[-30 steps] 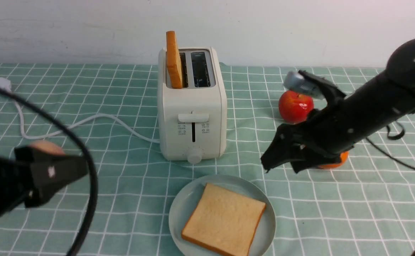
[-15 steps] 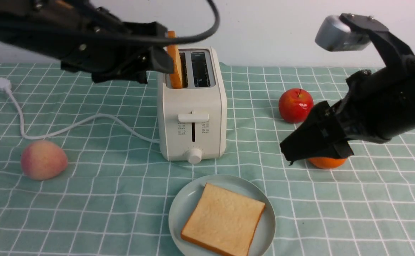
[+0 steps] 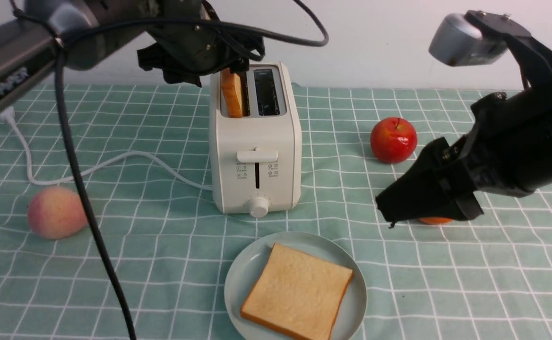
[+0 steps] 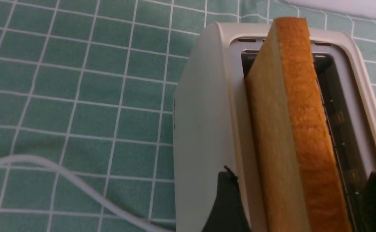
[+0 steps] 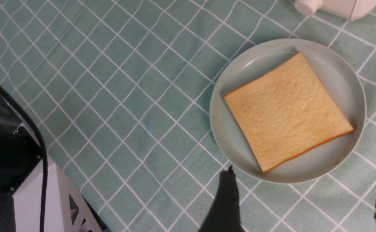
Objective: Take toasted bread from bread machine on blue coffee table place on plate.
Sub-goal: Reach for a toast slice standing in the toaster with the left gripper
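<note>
Lying nearest: plate, round, pale blue-green, low rim, set on the table, whose cover is a green cloth with a white grid. On the plate: first slice of toasted bread, flat, pale face up, inside the rim.

Next back, left side: peach, pink-yellow, on the cloth, well apart from the plate. Right side: right gripper, black, held above the cloth to the right of the plate, fingers spread wide, nothing between them. Behind it in the front view: orange, mostly hidden, only a sliver showing.

Centre, just behind the plate: bread machine, cream-white, two slots, front lever at the top of its track, round knob below. White power cord runs from its left side across the cloth toward the far left. Right slot empty. Left slot: second slice of toasted bread, upright, crust edge up, standing proud of the slot.

Further back, right: apple, red, on the cloth.

Farthest: left gripper, over the bread machine, fingers apart, one on each side of the second slice, with a gap showing on both sides.
</note>
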You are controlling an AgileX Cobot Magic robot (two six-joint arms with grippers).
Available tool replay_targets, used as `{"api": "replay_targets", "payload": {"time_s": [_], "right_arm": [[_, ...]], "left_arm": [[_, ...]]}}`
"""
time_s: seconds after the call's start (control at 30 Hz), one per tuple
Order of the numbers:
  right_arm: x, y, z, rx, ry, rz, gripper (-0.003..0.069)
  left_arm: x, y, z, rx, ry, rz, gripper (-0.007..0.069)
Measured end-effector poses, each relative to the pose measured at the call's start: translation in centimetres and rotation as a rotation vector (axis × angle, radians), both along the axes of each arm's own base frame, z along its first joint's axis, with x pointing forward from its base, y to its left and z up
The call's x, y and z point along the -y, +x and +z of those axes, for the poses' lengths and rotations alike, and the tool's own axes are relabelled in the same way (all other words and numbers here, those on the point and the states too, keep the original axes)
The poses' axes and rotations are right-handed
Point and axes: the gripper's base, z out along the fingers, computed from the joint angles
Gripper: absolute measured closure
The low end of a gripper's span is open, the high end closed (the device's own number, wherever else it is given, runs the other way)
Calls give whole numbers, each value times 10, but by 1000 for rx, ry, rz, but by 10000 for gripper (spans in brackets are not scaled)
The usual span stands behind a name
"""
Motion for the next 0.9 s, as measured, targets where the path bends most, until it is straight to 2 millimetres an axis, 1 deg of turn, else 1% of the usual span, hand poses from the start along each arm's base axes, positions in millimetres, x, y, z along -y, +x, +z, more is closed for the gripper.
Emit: {"api": "replay_targets", "payload": {"time_s": [0.03,0.1,0.17,0.23,0.27,0.3,0.33,0.37,0.4,0.5,0.53,0.57,0.67,0.7,0.73,0.77,0.8,0.83,0.87,0.9], "right_arm": [[0,0,0,0,0,0,88],[0,0,0,0,-1,0,88],[0,0,0,0,-1,0,88],[0,0,0,0,-1,0,88],[0,0,0,0,-1,0,88],[0,0,0,0,-1,0,88],[0,0,0,0,-1,0,88],[0,0,0,0,-1,0,88],[0,0,0,0,-1,0,88],[0,0,0,1,-3,0,88],[0,0,0,2,-4,0,88],[0,0,0,2,-4,0,88],[0,0,0,2,-5,-1,88],[0,0,0,3,-6,-1,88],[0,0,0,3,-7,-1,88],[1,0,0,3,-9,0,88],[1,0,-1,6,-16,-1,88],[1,1,-1,8,-22,-2,88],[2,1,-1,10,-25,-2,88],[2,1,-1,10,-27,-2,88]], "left_arm": [[0,1,-1,2,-1,-1,123],[3,7,-14,-9,4,-4,144],[4,10,-20,-20,8,-5,179],[4,10,-21,-20,14,-4,247],[4,10,-20,-19,14,-4,293],[4,9,-19,-18,17,-5,349],[3,8,-17,-17,19,-7,373],[2,5,-12,-15,22,-10,477],[1,2,-7,-15,21,-10,526],[-4,-8,12,3,26,-13,533],[-9,-20,33,29,27,-14,531],[-14,-29,50,55,22,-14,531],[-33,-72,104,125,29,-24,531],[-33,-72,103,122,30,-24,531],[-43,-95,127,169,34,-35,531],[-48,-105,134,182,49,-46,531],[-58,-128,147,206,76,-66,531],[-65,-144,152,208,99,-78,531],[-71,-156,153,196,116,-84,531],[-77,-173,150,174,132,-94,531]]}}
